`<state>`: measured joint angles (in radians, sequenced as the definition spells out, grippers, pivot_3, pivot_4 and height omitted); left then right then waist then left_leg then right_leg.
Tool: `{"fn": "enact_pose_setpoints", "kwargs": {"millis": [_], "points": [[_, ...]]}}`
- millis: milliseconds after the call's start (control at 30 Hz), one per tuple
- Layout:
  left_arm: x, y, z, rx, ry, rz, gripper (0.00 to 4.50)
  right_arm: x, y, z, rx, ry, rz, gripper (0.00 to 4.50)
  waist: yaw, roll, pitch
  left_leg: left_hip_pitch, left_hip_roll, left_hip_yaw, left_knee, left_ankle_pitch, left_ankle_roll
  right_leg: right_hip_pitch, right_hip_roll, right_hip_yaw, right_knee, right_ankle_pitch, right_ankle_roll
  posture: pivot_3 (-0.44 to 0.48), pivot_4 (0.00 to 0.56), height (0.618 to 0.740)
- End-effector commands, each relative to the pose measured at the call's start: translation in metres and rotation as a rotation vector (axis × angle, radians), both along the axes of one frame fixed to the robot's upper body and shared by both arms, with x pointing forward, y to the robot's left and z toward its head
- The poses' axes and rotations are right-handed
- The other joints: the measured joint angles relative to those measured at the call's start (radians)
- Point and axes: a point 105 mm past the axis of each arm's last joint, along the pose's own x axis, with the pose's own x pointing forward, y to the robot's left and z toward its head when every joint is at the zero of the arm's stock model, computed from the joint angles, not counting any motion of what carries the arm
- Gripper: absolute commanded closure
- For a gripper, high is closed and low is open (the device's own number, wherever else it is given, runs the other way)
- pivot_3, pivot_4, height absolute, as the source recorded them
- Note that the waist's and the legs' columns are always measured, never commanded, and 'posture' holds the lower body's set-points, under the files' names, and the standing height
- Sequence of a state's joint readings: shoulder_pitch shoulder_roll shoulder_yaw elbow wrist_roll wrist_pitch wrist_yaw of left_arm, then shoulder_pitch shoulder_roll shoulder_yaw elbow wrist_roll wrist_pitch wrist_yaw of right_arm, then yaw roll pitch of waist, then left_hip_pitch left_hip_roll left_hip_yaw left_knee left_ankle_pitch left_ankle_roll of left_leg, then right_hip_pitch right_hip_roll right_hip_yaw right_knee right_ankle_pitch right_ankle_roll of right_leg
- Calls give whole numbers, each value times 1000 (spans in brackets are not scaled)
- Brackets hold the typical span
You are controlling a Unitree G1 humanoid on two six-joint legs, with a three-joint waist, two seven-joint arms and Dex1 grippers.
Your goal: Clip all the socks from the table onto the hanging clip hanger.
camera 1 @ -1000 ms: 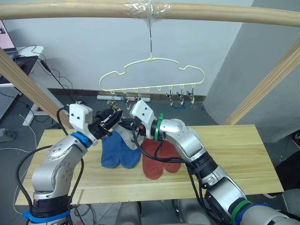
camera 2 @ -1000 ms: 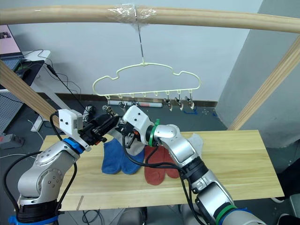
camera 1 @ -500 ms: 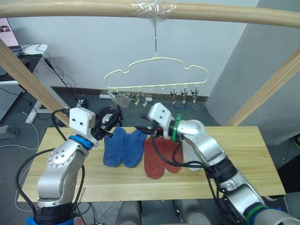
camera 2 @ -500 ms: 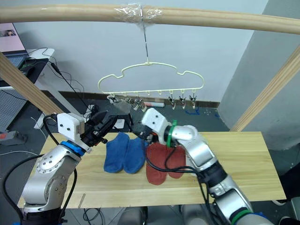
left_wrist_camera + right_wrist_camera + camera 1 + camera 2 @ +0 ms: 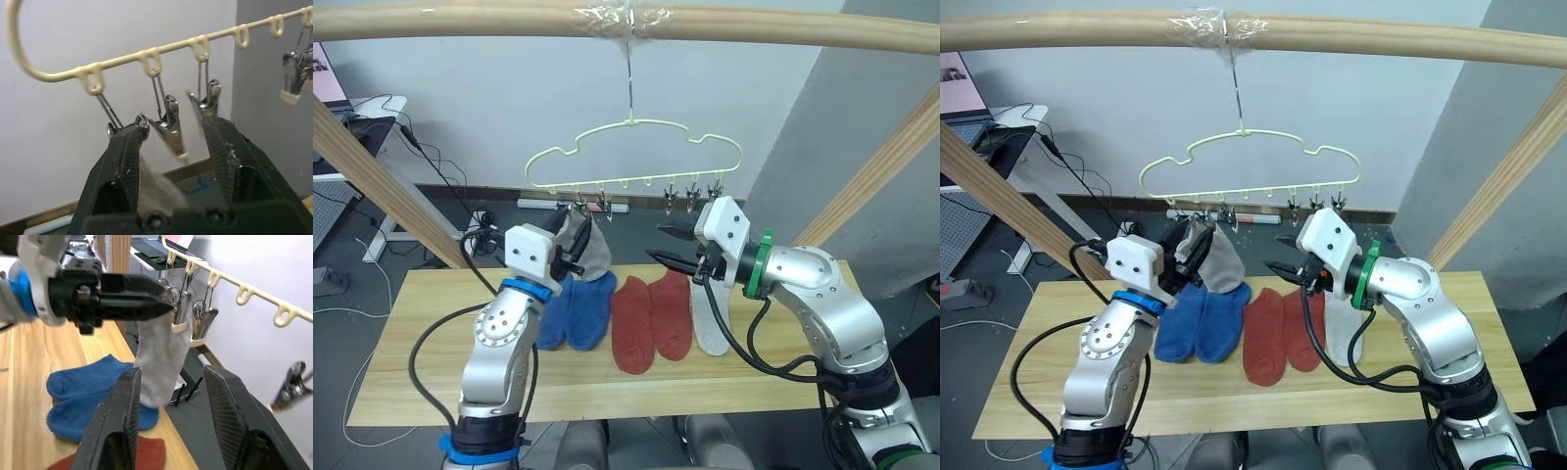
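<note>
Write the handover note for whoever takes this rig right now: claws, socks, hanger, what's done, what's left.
Left claw: raised to the clip hanger, fingers apart around the top of a grey sock that hangs at one of the left clips; whether the clip has bitten is hard to tell.
Right claw: open, holding nothing, hovering near the table's back edge, below the right half of the hanger.
On the table: two blue socks, two rust-red socks, one grey sock, lying side by side.
Done: at most one sock hung.
Left: confirm that clip, then hang the other five.
</note>
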<state>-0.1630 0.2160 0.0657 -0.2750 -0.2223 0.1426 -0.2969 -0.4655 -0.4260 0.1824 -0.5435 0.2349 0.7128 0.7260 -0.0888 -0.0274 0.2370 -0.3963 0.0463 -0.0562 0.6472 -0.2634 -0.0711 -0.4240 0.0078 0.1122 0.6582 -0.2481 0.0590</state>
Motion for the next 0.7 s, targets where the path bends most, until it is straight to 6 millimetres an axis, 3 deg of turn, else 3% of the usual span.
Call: {"fn": "enact_pose_setpoints", "kwargs": {"millis": [33,67,500,700], "points": [[0,-1,9,2,-53,10,3163,-5,-2,12,24,-36,-8,2400,0,0,1,0,0,0,0,0,0,0,0,0,0,0,0,-114,263,740],[1,0,10,1,-58,21,3396,-5,-3,13,24,-35,-13,2400,0,0,2,0,0,0,0,0,0,0,0,0,0,0,0,-115,264,740],[-18,10,19,16,-144,107,3396,-3,-14,12,16,-23,-51,2400,0,-1,11,0,0,0,0,0,0,0,0,0,-1,0,0,-112,262,740],[-22,5,5,14,-75,108,3396,-3,-15,11,14,-20,-49,2400,0,-1,12,0,0,0,0,0,0,0,0,0,-1,-2,4,-108,261,740]]}}
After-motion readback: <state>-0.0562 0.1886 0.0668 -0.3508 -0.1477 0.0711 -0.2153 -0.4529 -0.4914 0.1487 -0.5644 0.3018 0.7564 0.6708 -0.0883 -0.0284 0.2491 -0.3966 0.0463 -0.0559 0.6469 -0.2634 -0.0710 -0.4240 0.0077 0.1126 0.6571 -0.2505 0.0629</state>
